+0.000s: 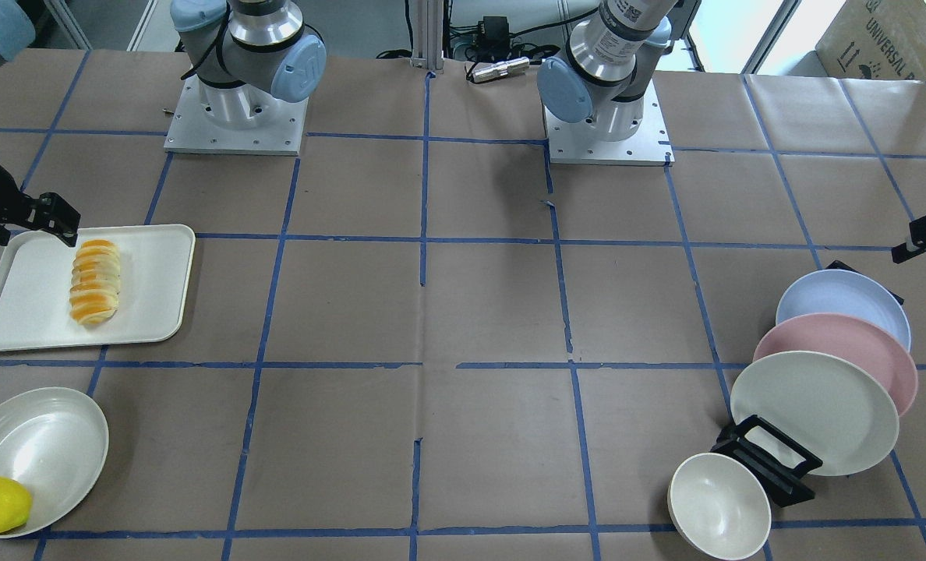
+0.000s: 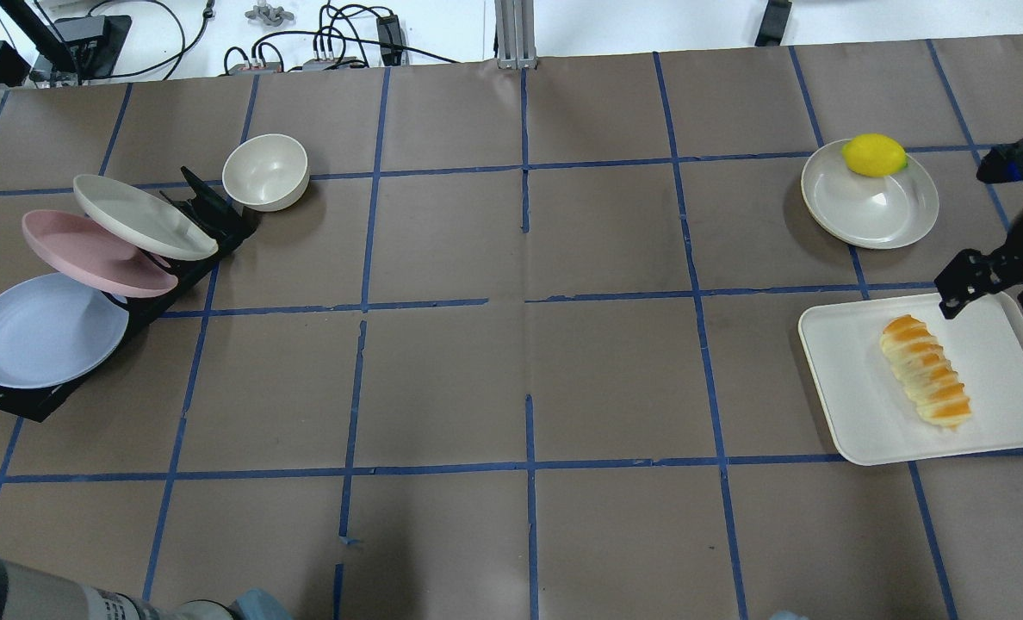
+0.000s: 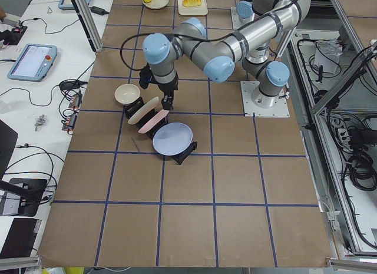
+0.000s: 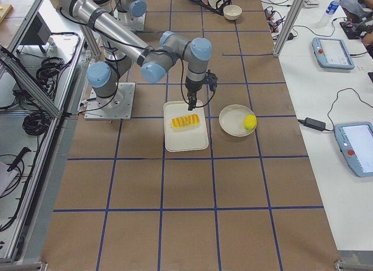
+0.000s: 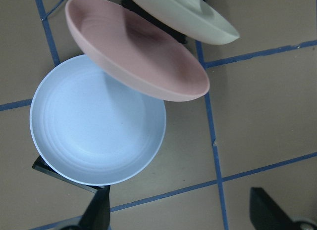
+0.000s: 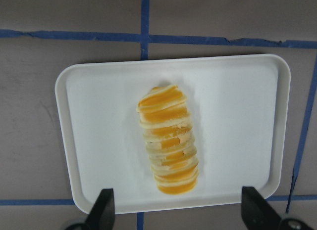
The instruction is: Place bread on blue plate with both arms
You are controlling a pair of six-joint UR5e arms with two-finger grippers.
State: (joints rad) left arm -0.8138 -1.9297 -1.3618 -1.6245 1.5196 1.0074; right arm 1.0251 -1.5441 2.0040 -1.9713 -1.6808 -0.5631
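The bread lies on a white tray at the right end of the table, not picked up yet. The right gripper hangs over the tray's far edge, wide open and empty. The left gripper is open too, above the blue plate, which leans in a black rack at the left end. This looks like the start: next, the right gripper should go down and pinch the bread. A box says "UNIVERSAL".

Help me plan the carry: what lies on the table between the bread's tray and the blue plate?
Nothing. The overhead view shows only bare, tape-lined table between the tray holding the bread and the blue plate.
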